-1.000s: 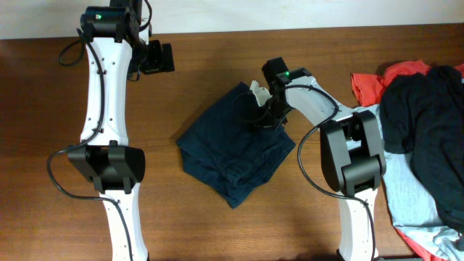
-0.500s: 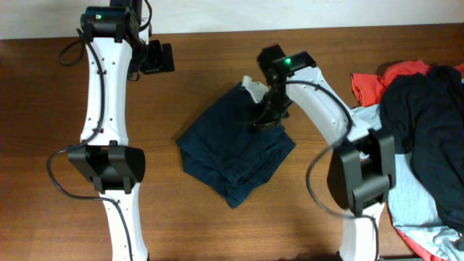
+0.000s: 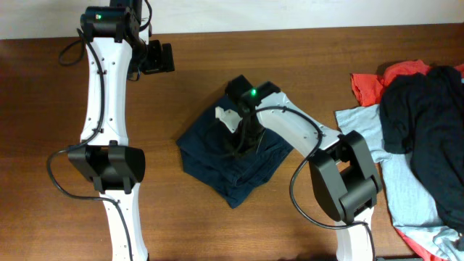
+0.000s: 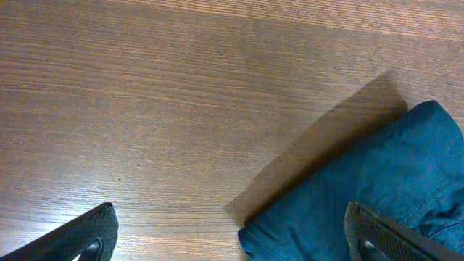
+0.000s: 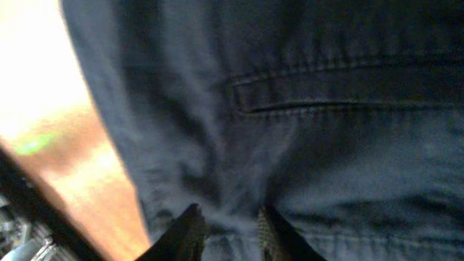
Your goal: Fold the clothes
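Navy shorts (image 3: 210,163), pocket slit (image 5: 326,108) only in right wrist view

Legible text, labels, brands, numbers: none that I can read in any view, on the navy shorts (image 3: 206,156) or the counter (image 3: 217,72).

Folded navy shorts (image 3: 217,168) lie at the middle of the wooden table (image 3: 203,228). A light blue T-shirt (image 3: 407,197) and red garment (image 3: 370,84) crowd one end.

Brown wooden table (image 3: 217,232) (grain visible), pale wall (image 3: 290,14) behind.
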You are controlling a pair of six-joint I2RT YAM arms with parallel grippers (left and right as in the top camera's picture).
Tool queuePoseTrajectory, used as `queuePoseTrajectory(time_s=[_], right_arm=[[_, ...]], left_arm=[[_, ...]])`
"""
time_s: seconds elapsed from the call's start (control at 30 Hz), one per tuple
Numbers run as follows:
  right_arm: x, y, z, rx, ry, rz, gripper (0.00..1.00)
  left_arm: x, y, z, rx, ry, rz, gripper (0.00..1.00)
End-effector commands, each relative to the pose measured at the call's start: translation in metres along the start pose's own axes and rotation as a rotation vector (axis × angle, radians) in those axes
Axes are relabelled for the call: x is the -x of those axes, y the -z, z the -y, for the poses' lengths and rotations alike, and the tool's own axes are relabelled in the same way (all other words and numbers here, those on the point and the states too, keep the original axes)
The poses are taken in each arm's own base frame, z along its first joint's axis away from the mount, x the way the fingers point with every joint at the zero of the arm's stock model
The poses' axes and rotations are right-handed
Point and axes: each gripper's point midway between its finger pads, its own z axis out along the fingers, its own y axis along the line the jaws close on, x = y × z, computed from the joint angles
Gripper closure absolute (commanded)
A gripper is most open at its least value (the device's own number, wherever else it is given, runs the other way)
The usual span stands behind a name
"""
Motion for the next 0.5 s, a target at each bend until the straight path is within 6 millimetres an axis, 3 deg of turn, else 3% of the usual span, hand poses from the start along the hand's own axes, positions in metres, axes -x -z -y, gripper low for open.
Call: queuePoseTrajectory(time_s=[0.0, 0.17, 0.47], right_arm=[[-0.013, -0.029, 0.008, -0.011, -0.044, -0.026, 0.65], [-0.022, -0.034, 0.016, -0.010, -0.162, -0.043, 0.65], [-0.030, -0.026, -0.001, 0.065, -0.154, -0.091, 0.75]], left_arm=[[-0.002, -0.002, 0.002, 0.003, 0.001, -0.007, 0.01], [-0.002, -0.002, 0.002, 0.003, 0.001, -0.007, 0.01], [-0.002, -0.002, 0.002, 0.003, 0.001, -0.007, 0.01]])
